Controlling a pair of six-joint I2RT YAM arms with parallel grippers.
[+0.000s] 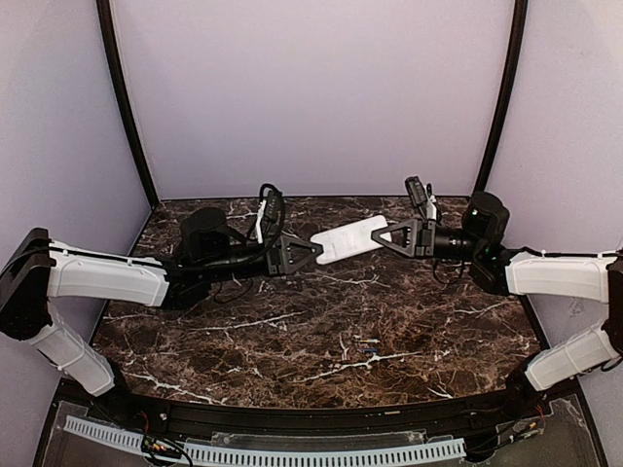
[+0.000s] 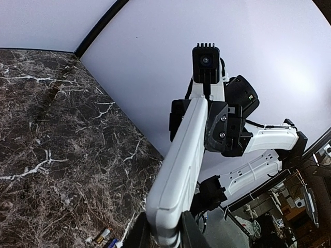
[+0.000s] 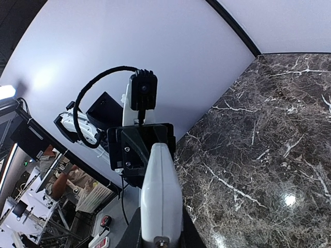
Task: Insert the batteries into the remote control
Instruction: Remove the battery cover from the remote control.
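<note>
The white remote control [image 1: 348, 239] hangs above the back of the marble table, held level between both arms. My left gripper [image 1: 310, 255] is shut on its left end, and my right gripper [image 1: 382, 233] is shut on its right end. In the left wrist view the remote control [image 2: 181, 170] runs away from my left gripper [image 2: 165, 238] with its plain white side showing. The right wrist view shows the remote control [image 3: 161, 196] edge-on in my right gripper [image 3: 160, 238]. The batteries [image 1: 368, 344] lie on the table near its front middle, and the batteries [image 2: 102, 236] also show under the left wrist.
The dark marble table [image 1: 292, 341] is walled in by pale panels at the back and sides. Two black curved poles [image 1: 125, 107] rise at the back corners. A white ribbed strip [image 1: 292, 452] runs along the near edge.
</note>
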